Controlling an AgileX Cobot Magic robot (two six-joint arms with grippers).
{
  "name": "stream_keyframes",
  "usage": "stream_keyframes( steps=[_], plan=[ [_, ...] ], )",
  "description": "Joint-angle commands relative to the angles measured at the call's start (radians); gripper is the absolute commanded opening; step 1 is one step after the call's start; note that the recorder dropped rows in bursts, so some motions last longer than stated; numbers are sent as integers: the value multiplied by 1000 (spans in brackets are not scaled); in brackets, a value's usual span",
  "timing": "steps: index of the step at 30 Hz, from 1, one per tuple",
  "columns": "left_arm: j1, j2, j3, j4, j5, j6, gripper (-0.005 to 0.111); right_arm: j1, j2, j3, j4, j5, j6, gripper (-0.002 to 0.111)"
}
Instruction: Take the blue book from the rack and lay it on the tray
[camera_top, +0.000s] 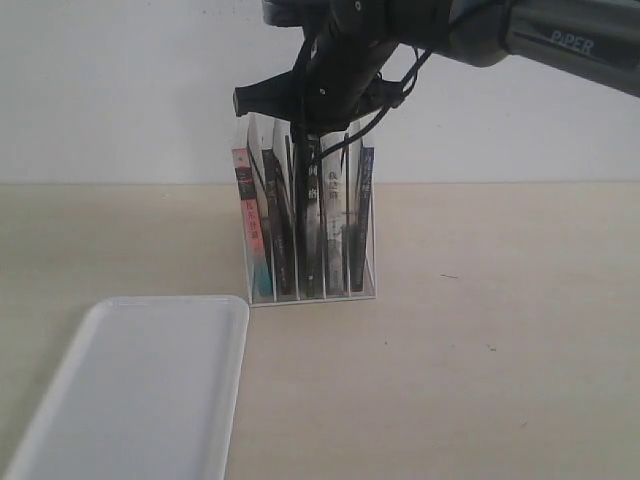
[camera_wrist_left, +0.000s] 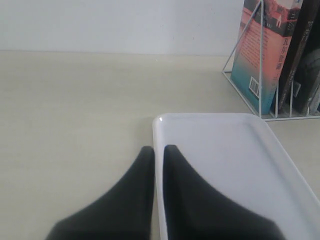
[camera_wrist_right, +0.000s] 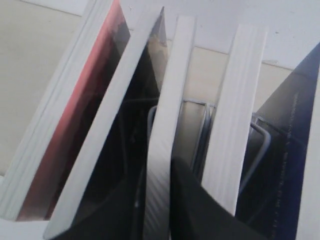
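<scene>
The blue book (camera_top: 364, 215) stands upright in the rightmost slot of the white wire rack (camera_top: 310, 297), untouched. The white tray (camera_top: 232, 340) in front of the rack holds nothing, so no step of the task looks done yet. The right gripper (camera_wrist_right: 158, 176) sits among the book tops, its jaws narrowly straddling a middle book two places from the blue cover, and they look closed on it. The left gripper (camera_wrist_left: 158, 149) hangs over the tray's corner, fingers almost together and holding nothing.
</scene>
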Motion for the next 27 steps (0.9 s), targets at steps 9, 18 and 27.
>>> stream_keyframes(
  steps=[9,18,27],
  plan=[
    [4,-4,4,1,-4,-9,6,13,-62,-17,-65,-44,53,0],
    [4,-4,4,1,-4,-9,6,13,-125,-17,-115,-19,78,0],
    [4,-4,4,1,-4,-9,6,13,-143,-14,-127,-22,91,0]
  ],
)
